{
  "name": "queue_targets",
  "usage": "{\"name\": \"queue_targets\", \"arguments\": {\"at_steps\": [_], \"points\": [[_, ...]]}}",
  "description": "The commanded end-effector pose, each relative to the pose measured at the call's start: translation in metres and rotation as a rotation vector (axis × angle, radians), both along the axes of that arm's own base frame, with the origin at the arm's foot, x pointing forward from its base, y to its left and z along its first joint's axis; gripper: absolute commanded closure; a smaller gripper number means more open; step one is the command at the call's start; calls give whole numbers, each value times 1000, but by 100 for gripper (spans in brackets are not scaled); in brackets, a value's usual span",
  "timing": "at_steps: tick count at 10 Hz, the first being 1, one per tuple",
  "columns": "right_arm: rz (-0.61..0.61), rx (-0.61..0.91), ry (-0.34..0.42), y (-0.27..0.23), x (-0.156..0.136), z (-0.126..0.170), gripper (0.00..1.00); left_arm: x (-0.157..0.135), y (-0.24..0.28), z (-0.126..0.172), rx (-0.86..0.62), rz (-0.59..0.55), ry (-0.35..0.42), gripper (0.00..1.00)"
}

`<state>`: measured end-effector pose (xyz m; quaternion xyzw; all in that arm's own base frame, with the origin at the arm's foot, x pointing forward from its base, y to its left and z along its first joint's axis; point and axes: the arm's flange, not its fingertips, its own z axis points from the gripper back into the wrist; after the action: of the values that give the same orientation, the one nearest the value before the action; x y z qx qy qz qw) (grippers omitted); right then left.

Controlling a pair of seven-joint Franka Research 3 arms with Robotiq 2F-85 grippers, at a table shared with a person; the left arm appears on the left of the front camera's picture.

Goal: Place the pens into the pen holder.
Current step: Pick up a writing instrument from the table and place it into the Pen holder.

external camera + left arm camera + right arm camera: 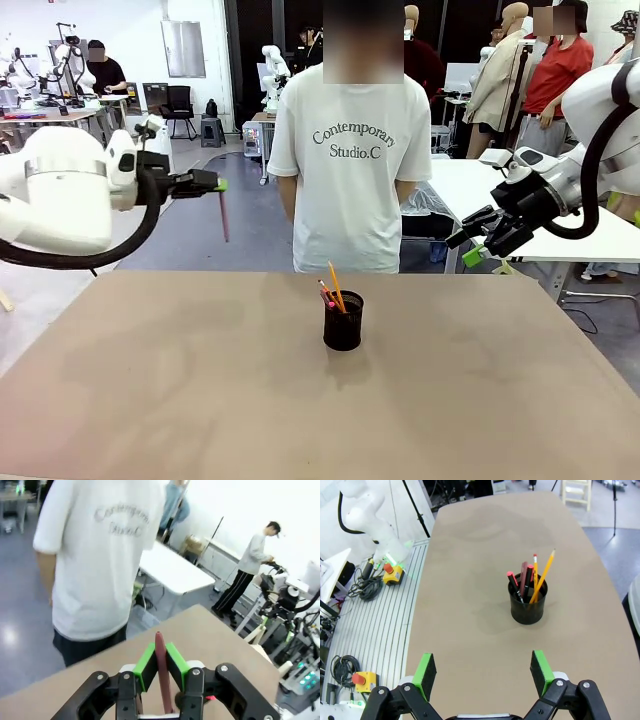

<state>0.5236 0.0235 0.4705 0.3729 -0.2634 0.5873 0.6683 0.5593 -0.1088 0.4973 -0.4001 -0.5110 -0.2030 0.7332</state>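
The black mesh pen holder (343, 322) stands mid-table, nearer the far edge. Inside it lean a yellow-orange pencil (336, 287) and a dark red-black pen (524, 577), beside other pink-tipped sticks. My left gripper (218, 185) is raised high above the table's left side, shut on a dull pinkish-brown pen (223, 216) that hangs down from it. In the left wrist view that pen (161, 667) is clamped between the green pads. My right gripper (478, 245) hovers open at the far right, and its wrist view looks down on the pen holder (528, 604) beyond the open fingers (426, 670).
A person in a white T-shirt (350, 160) stands at the far edge of the brown table (200, 400), arms back. White tables and other people are behind. Cables and a stop button (392, 572) lie beside the table's edge.
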Motion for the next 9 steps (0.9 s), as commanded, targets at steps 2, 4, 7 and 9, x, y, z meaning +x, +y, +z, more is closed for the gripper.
{"name": "queue_targets", "arguments": {"at_steps": [2,4,7,9], "points": [[-3,5,5,0,-1,2,0,-11,-42,-8,-33,-50,-267,100],[-3,5,5,0,-1,2,0,-20,-86,-6,-78,-77,-425,100],[-3,5,5,0,-1,2,0,-44,-157,-12,-85,-204,-536,100],[-3,5,5,0,-1,2,0,-50,-187,-21,-76,-256,-563,100]]}}
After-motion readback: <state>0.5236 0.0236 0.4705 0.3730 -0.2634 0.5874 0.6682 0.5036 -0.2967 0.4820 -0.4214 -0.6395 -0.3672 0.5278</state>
